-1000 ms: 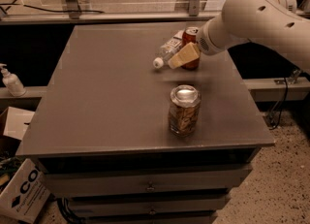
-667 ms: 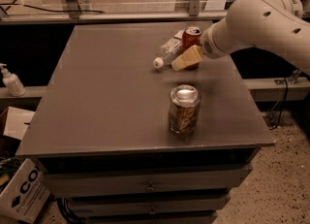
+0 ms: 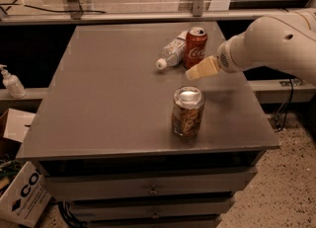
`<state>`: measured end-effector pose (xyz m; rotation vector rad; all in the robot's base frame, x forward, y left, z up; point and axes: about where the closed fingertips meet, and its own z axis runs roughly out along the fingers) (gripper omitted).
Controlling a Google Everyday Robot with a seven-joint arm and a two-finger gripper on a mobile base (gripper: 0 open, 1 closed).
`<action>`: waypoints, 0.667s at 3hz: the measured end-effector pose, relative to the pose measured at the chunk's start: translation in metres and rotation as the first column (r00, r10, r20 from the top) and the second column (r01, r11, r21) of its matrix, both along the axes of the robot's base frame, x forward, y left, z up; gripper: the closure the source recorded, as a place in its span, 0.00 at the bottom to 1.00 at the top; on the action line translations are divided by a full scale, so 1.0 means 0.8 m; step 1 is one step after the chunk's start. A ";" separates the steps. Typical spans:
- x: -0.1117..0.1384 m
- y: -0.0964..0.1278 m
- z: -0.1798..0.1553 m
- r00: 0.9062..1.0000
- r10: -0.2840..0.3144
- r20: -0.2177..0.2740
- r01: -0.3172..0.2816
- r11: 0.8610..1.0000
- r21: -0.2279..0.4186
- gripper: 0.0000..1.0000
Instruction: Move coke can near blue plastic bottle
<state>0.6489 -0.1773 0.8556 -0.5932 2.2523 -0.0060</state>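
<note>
The coke can (image 3: 195,48) stands upright at the back of the grey table (image 3: 108,103); it is red with white script and a silver top. The blue plastic bottle (image 3: 172,54) lies on its side right beside the can's left, its white cap pointing toward the front left. The two look to be touching or nearly so. My gripper (image 3: 192,74) reaches in from the right on the white arm (image 3: 276,44). It hangs just in front of and below the can, apart from it and holding nothing.
A glass jar (image 3: 187,112) with a silver lid and tan contents stands near the table's front, below the gripper. A soap dispenser (image 3: 11,81) sits on a ledge at left. A cardboard box (image 3: 22,197) lies on the floor at lower left.
The gripper has drawn back from the coke can toward the front right. The can now stands free next to the bottle.
</note>
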 end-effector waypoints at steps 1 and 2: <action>0.000 0.000 0.000 1.000 0.000 0.000 0.000 1.000 0.000 0.00; -0.001 0.013 0.005 1.000 0.023 0.013 -0.023 1.000 0.000 0.00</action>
